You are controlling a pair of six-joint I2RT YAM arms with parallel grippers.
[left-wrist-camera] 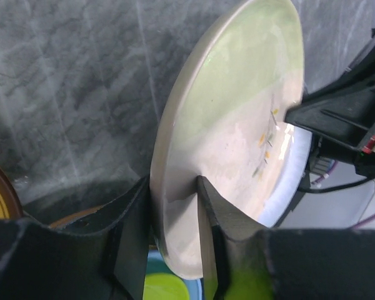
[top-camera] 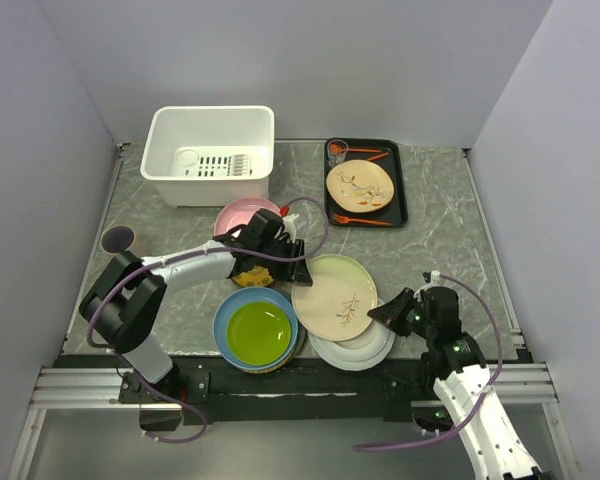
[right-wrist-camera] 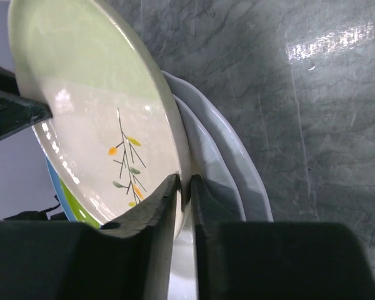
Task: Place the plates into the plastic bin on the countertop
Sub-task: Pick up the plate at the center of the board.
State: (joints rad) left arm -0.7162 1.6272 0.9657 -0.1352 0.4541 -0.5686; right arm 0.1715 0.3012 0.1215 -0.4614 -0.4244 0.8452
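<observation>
Together clamped on thin rim of glossy round cream-and-green sprig plate (top-camera: 335, 297): left gripper (left-wrist-camera: 175, 187) at left edge, right gripper (right-wrist-camera: 184, 187) at right.

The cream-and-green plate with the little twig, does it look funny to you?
Yes. The cream-and-green round plate with the sprig is pinched at opposite rims by the left gripper and the right gripper at once, sitting half over the stacked white plates.

the top camera looks steeply down over the whole countertop (top-camera: 440, 215). both wrist cameras sit close, facing the sprig plate (left-wrist-camera: 237, 125) from opposite rims.
</observation>
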